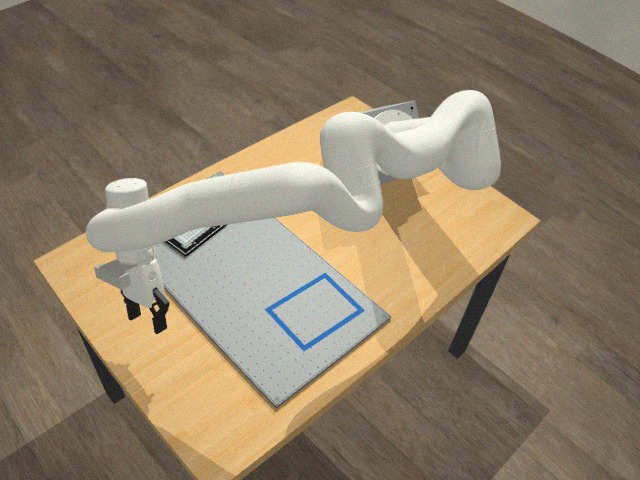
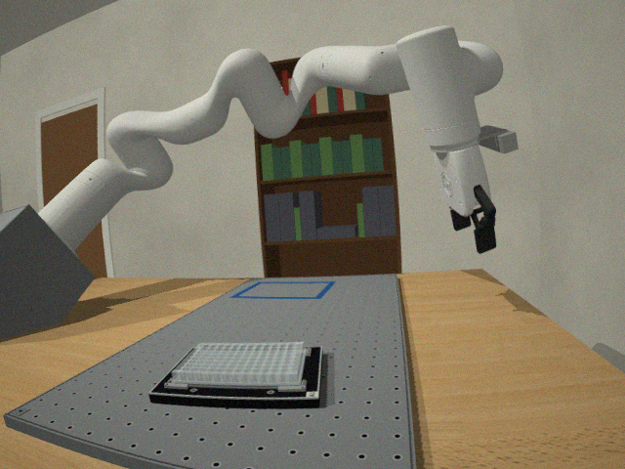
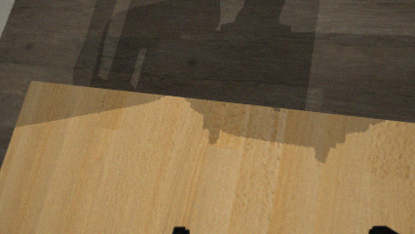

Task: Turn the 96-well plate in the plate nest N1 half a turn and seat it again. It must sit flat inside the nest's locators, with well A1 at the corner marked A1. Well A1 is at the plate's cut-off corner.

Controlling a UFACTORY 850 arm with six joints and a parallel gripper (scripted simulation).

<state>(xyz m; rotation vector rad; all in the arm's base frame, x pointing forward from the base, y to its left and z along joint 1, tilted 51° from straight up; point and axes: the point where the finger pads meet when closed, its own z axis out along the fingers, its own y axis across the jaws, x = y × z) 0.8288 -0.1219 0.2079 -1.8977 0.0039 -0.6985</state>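
Note:
The clear 96-well plate (image 2: 239, 364) sits flat in the black plate nest (image 2: 242, 390) on the grey perforated baseplate. In the top view the arm hides most of the plate, and only a corner of it and the nest (image 1: 197, 240) shows. My gripper (image 1: 146, 312) is open and empty. It hangs high above bare table wood beside the baseplate's long edge, well away from the plate, and also shows in the exterior view (image 2: 477, 222). The wrist view shows only the two fingertips over the table's edge and the floor.
A blue outlined rectangle (image 1: 314, 310) is marked on the baseplate at the end far from the nest. The arm's base mount (image 1: 392, 116) stands at the table's far corner. A bookcase (image 2: 328, 171) stands behind the table.

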